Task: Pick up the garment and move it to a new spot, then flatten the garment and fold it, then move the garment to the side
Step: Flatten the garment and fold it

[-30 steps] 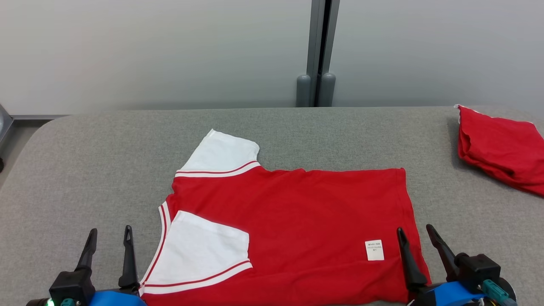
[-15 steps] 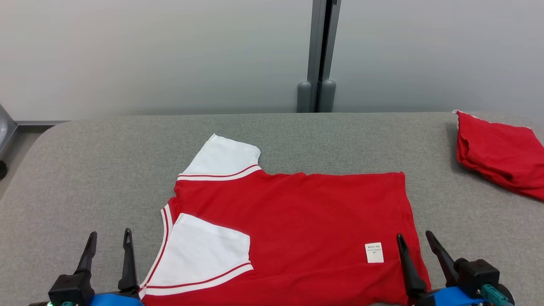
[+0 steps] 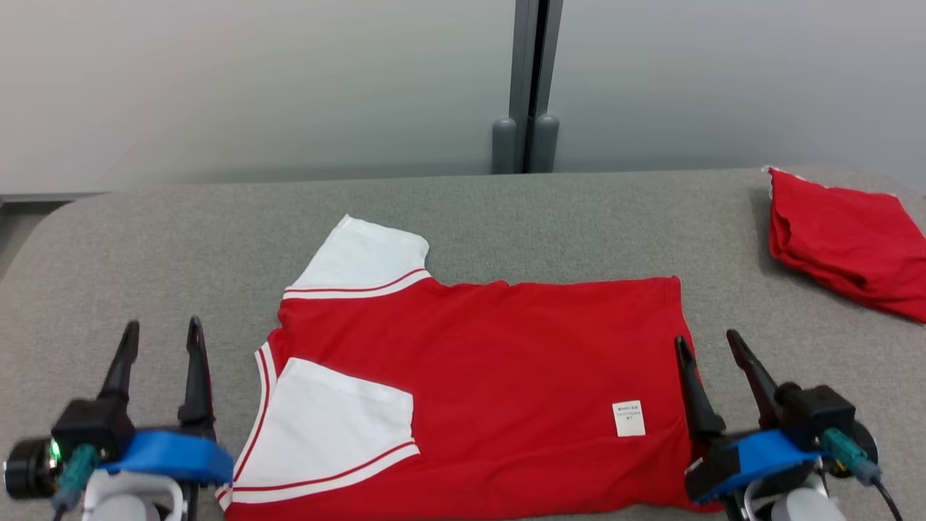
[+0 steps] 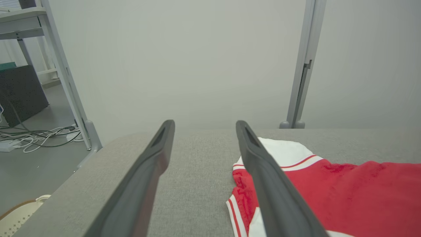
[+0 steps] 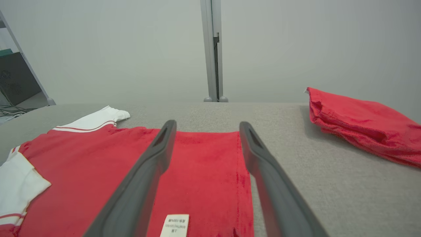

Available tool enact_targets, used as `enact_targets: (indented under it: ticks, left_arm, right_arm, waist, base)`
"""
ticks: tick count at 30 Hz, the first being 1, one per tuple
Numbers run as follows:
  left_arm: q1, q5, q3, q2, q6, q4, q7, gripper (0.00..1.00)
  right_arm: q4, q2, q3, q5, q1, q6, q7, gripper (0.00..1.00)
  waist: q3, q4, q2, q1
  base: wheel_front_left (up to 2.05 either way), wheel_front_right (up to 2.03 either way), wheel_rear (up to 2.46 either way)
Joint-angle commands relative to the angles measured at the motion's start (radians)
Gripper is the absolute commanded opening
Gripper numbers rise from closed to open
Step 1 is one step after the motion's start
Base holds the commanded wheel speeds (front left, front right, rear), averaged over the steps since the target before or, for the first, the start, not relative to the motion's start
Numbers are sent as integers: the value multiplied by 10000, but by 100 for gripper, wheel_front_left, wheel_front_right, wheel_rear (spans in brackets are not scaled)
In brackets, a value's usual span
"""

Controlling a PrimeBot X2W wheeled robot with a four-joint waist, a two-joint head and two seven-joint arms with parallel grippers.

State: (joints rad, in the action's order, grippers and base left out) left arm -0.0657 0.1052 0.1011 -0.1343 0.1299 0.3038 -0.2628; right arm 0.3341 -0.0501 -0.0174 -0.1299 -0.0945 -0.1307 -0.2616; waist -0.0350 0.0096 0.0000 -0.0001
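Observation:
A red T-shirt with white sleeves lies flat on the grey table, one sleeve folded over its front and a white label near its hem. The same shirt spreads under my right fingers, and its collar side shows in the left wrist view. My left gripper hovers open just left of the collar, holding nothing. Over the shirt's right hem edge, my right gripper is open too, with one finger above the cloth and the other above the table.
A second red garment, bundled, lies at the table's far right edge. A grey wall with a vertical post stands behind the table. Left of the table are a shelf frame and floor cables.
Both grippers have risen and moved forward along the shirt's sides. The head camera has shifted slightly, so the whole scene sits a bit higher and to the left. The shirt itself has not moved.

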Motion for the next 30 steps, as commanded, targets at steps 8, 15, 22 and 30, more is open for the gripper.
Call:
enact_targets:
  ticks: [8, 15, 22, 30]
  left_arm:
    - [-3637, 616, -1706, -1708, 12, 777, -22, 100]
    - [-6612, 2069, -3198, -2879, 1, 2251, 717, 100]
    - [-8761, 3408, -4950, -4069, 1, 3159, 1964, 100]
    - [-9736, 4866, -6879, -4714, 1, 4221, 3257, 100]
  right_arm:
    - [729, -593, -461, 334, -2632, -1, -33, 100]
    - [1701, -963, -1023, 367, -4738, -1, 596, 100]
    - [1922, -921, -1506, 170, -6026, -1, 1119, 100]
    - [1817, -832, -1835, -52, -6543, -1, 1020, 100]
  waist:
    - [-1236, -338, 0, 1]
    - [-2508, -933, 0, 1]
    - [-3917, -1568, 0, 1]
    - [-4769, -2062, 0, 1]
  base:
    - [0, 0, 0]
    - [0, 0, 0]
    - [0, 0, 0]
    - [0, 0, 0]
